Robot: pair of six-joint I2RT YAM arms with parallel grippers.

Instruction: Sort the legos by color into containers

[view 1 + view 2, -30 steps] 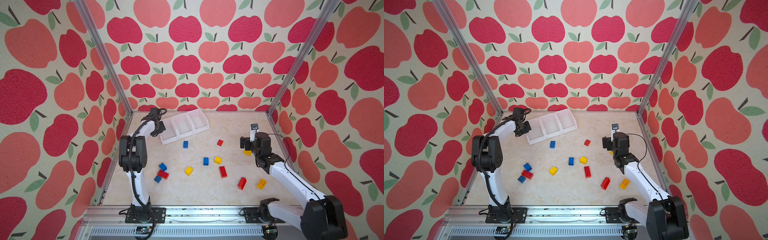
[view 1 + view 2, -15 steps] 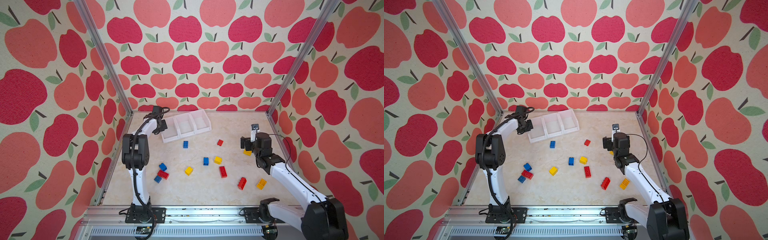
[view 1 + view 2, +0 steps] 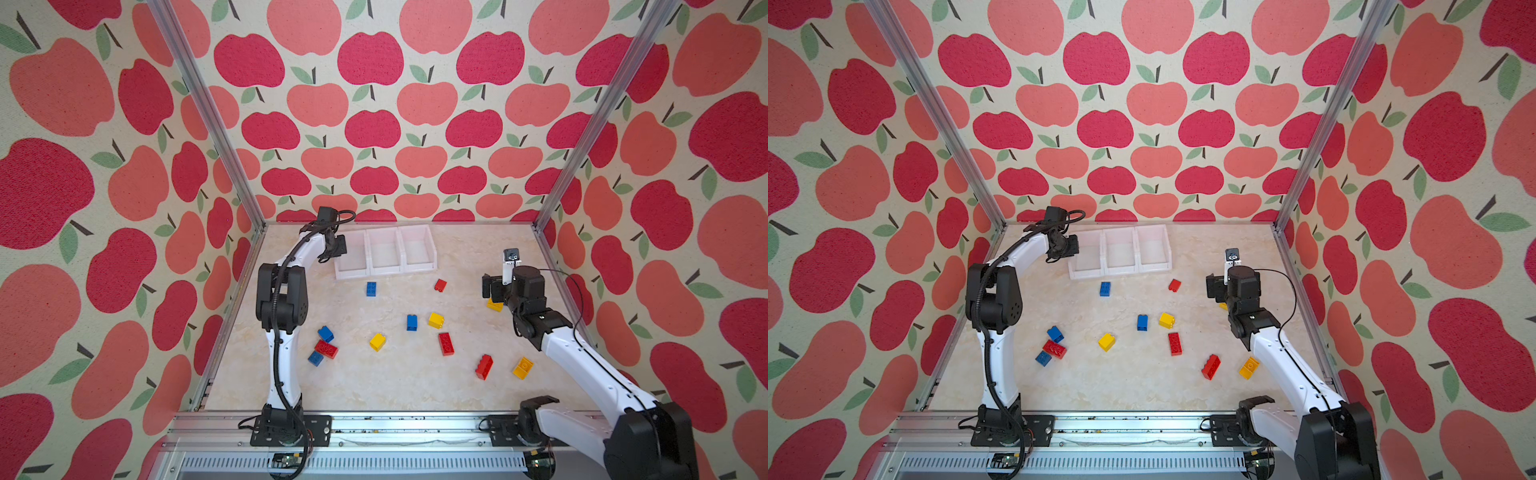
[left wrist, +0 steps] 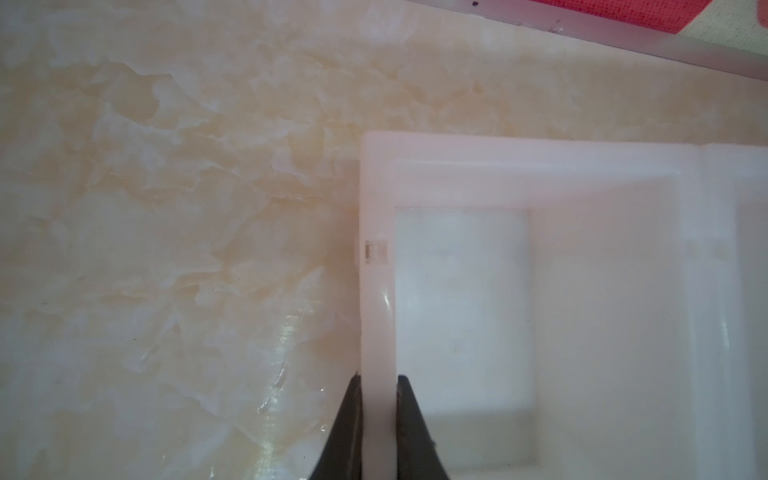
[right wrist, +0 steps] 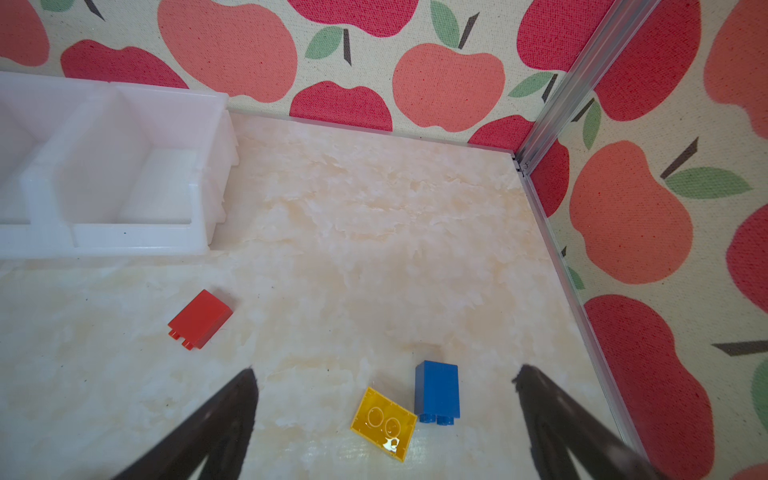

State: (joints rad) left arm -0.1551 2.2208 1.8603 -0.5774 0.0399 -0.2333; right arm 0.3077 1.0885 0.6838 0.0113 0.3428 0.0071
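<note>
1. The containers (image 3: 386, 272), at the worktop's (image 3: 395, 386) far edge, are clamped at their left end wall by the left claw (image 4: 377, 380).
2. The right claw (image 5: 385, 369) is held wide open, empty.
3. A yellow lego (image 5: 383, 423) and a blue lego (image 5: 437, 392) are framed just beneath it, near the right edge.

The containers (image 3: 384, 271): three white translucent open-top bins joined in a row, upright, one end wall pinched in the left pincer (image 4: 377, 378). The legos (image 3: 411, 322): red, blue and yellow studded bricks, all outside the containers, scattered over the surface before them. A blue brick (image 3: 371, 289) and a red brick (image 3: 440, 285) lie nearest the containers.
</note>
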